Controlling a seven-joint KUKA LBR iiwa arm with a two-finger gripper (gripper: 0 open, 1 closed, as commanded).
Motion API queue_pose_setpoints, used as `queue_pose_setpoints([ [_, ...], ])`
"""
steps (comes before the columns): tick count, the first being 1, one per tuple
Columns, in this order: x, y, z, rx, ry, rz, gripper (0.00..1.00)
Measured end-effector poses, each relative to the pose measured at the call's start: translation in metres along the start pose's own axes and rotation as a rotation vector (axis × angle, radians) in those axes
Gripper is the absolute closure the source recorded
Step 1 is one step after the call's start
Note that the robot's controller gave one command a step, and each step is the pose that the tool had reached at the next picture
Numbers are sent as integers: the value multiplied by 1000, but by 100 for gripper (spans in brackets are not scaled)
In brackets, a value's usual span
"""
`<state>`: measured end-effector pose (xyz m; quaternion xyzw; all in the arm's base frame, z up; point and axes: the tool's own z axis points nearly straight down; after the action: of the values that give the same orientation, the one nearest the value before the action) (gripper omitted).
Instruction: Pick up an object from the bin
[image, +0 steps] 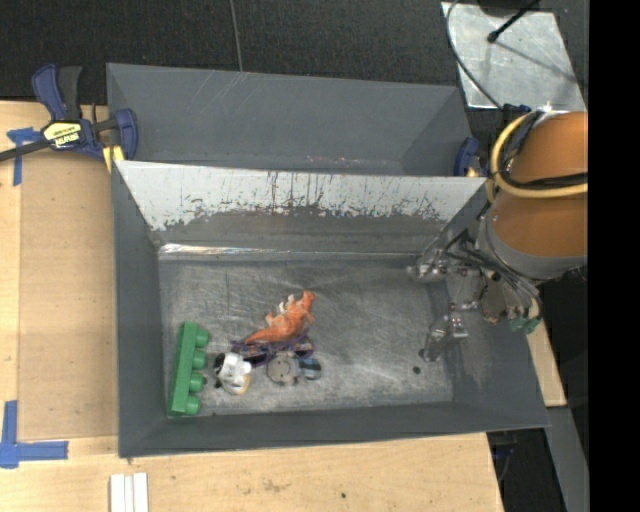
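- Gripper (437, 343): hangs low over bare bin floor by the right wall of the grey metal bin (300, 205). Open or closed: cannot tell. Not over any thing.
- All things lie well apart from the gripper, toward the view's left and slightly nearer the front wall.
- Nearest: orange plastic dinosaur-like toy figure (286, 321), on a small heap with a round grey piece (282, 370) and a white-and-yellow small toy (235, 373).
- Farthest: green studded plastic building block (188, 368), long, lying alone beside the heap.
- Judgement: the block is probably light, stiff and smooth; take it across its narrow width at mid-length.
- The figure is probably light and uneven; grip the body, since thin limbs may slip.
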<state>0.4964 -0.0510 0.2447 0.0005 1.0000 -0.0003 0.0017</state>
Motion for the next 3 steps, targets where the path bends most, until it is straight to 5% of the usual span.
queue_pose_setpoints([
  [1, -4, 24, 40, 2, -8, -181, 0],
  [2, -60, 111, 78, -1, -2, -231, 0],
  [3, -74, 150, 83, -3, -1, -298, 0],
])
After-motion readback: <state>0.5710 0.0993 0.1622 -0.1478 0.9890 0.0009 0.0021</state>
